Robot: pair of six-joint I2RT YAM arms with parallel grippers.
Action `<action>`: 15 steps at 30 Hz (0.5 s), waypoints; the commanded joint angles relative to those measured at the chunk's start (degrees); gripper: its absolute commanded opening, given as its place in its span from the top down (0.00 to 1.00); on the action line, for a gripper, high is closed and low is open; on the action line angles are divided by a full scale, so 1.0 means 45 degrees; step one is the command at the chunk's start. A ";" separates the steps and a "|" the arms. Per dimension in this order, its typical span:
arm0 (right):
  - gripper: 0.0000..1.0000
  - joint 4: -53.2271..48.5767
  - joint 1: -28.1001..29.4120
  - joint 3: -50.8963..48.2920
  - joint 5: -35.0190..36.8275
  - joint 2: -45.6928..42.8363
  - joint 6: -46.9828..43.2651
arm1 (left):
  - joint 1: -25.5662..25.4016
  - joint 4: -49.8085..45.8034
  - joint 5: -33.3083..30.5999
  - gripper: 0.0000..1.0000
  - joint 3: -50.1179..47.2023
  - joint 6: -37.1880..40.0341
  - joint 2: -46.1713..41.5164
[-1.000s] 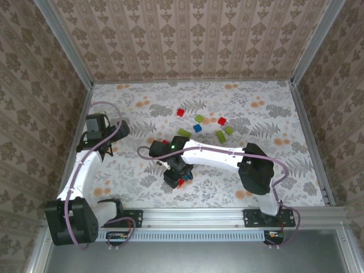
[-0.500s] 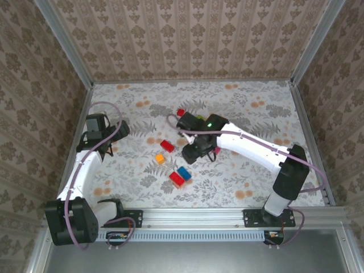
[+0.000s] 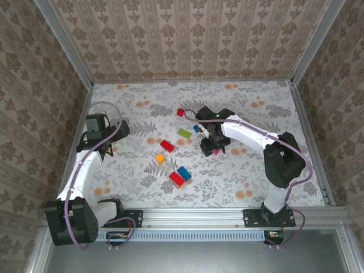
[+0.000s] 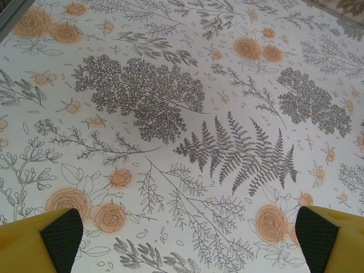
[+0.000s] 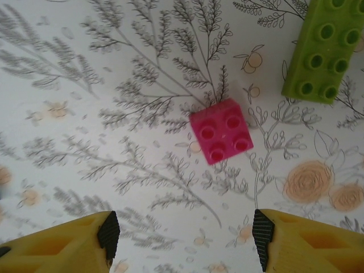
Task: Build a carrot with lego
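Hovering above the magenta square brick (image 5: 220, 131) at the centre of the right wrist view, the right gripper (image 5: 182, 233) stands partly open and empty, touching nothing. The brick looks light, rigid and smooth-sided, so it may skid. The best hold is probably a pinch on two opposite flat walls, below the studs. A green oblong brick (image 5: 324, 51) lies at upper right. The left gripper (image 4: 182, 227) gapes wide over the bare floral table cover (image 4: 170, 114).

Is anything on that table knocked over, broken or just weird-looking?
Nothing stands out. On the flowered table, the magenta brick and the green brick near it both sit flat, studs up and undamaged.
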 commanded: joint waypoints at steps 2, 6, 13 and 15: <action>0.33 0.0684 -0.0390 0.0112 -0.0577 0.0829 -0.0987 | -0.0069 -0.0004 0.0147 0.00 0.0260 0.0023 -0.0015; 0.33 0.0735 -0.0741 0.0353 -0.0766 0.1340 -0.1222 | -0.0090 -0.0023 0.0136 0.00 0.0265 0.0031 -0.0025; 0.36 0.0818 -0.1049 0.0330 -0.1056 0.1707 -0.1467 | -0.0085 0.0001 0.0107 0.00 0.0264 0.0043 0.0024; 0.36 0.0821 -0.1113 0.0346 -0.1086 0.1807 -0.1530 | -0.0096 0.0011 0.0107 0.00 0.0273 0.0066 0.0042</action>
